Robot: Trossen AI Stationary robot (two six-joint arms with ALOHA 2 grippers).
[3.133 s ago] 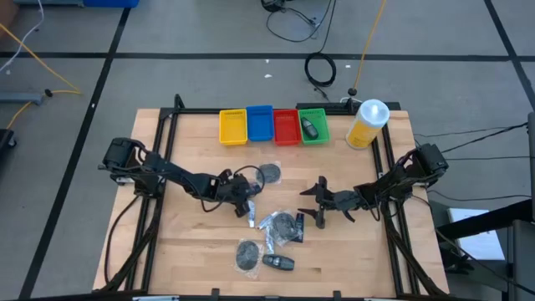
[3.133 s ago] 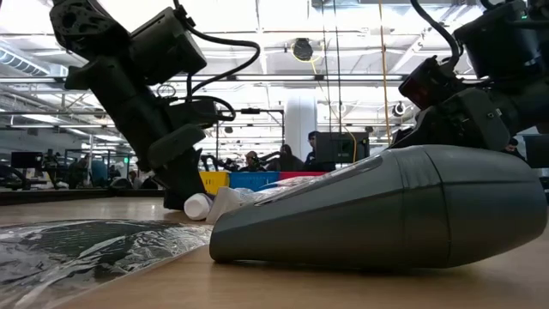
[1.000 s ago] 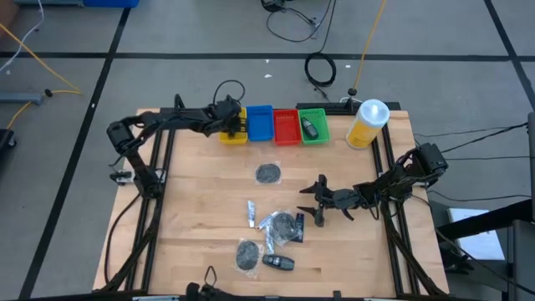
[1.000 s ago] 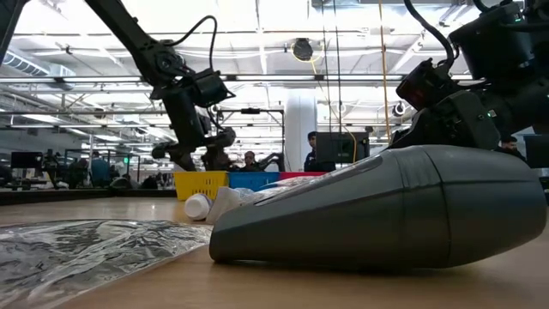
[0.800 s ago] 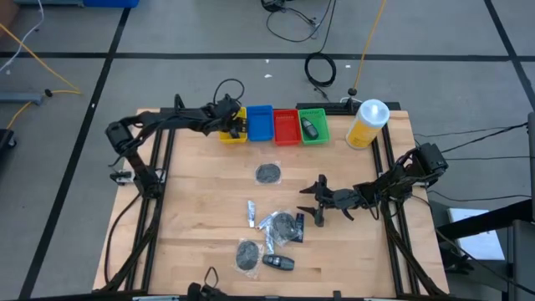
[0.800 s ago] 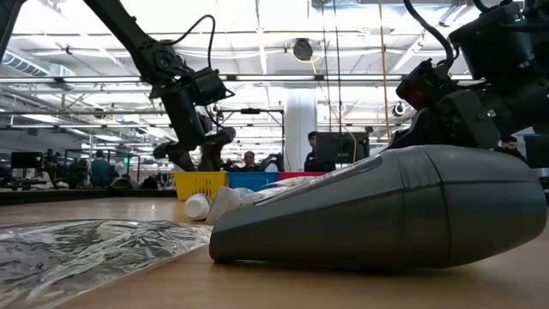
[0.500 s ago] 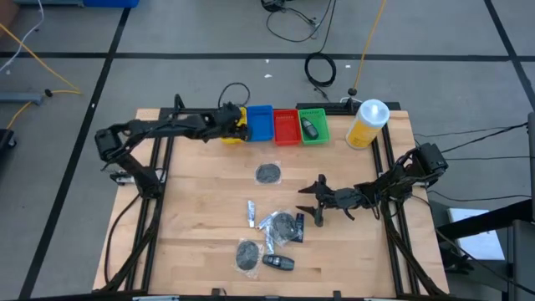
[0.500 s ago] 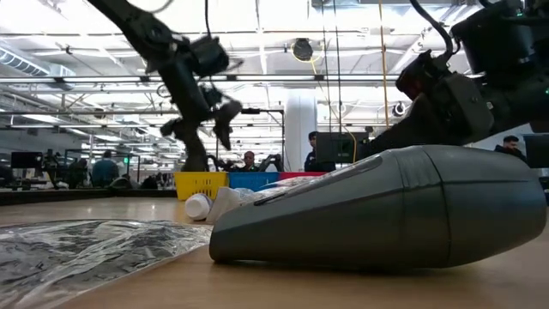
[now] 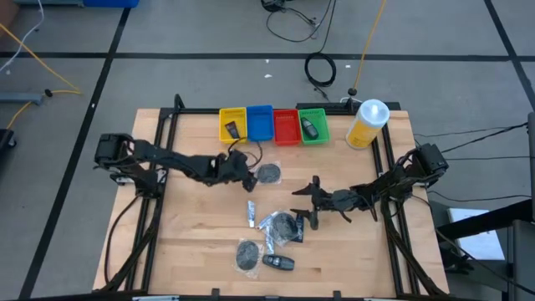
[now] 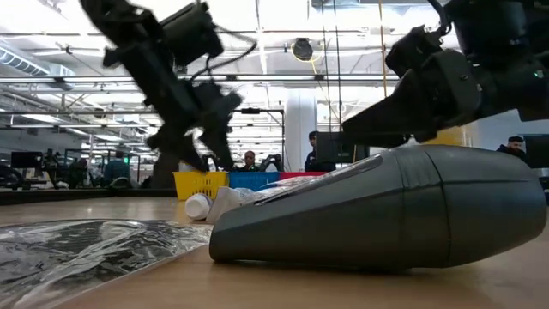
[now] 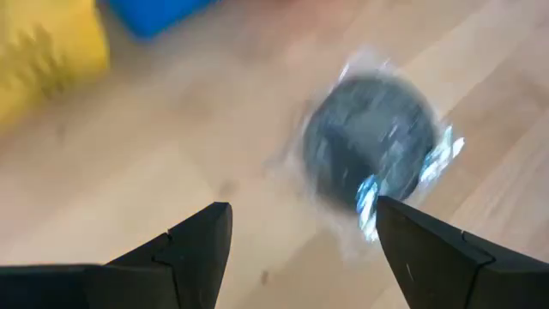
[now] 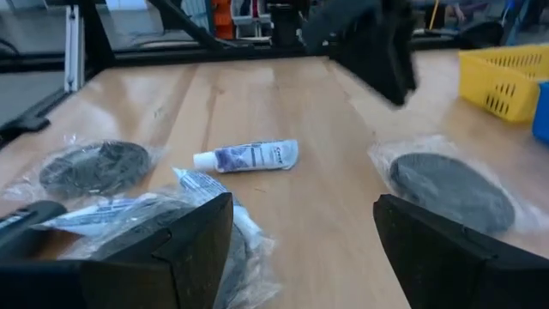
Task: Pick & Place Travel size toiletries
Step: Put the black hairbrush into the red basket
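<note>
My left gripper [image 9: 248, 174] is open and hovers just left of a flat grey disc in clear wrap [image 9: 268, 173], which lies flat on the table between the fingers in the left wrist view [image 11: 373, 142]. My right gripper [image 9: 303, 201] is open and sits right of a wrapped disc [image 9: 282, 224] and a dark mini bottle [image 9: 298, 232]. A small white tube [image 12: 249, 156] lies beyond it. Another disc [image 9: 247, 253] and a dark bottle [image 9: 278, 262] lie near the table's near edge. One dark item lies in the yellow tray [image 9: 231, 129], another in the green tray [image 9: 308, 127].
Four coloured trays [image 9: 260, 124] stand in a row at the far edge, with a big yellow white-capped bottle [image 9: 366, 123] to their right. The low view is filled by the near dark bottle [image 10: 386, 215] and clear wrap [image 10: 86, 249]. People sit far behind the table.
My left gripper has left the yellow tray, moving toward the near edge and up, to the grey disc in the table's middle. A dark item now shows in the yellow tray where the gripper was. My right gripper has shifted slightly toward the table's left.
</note>
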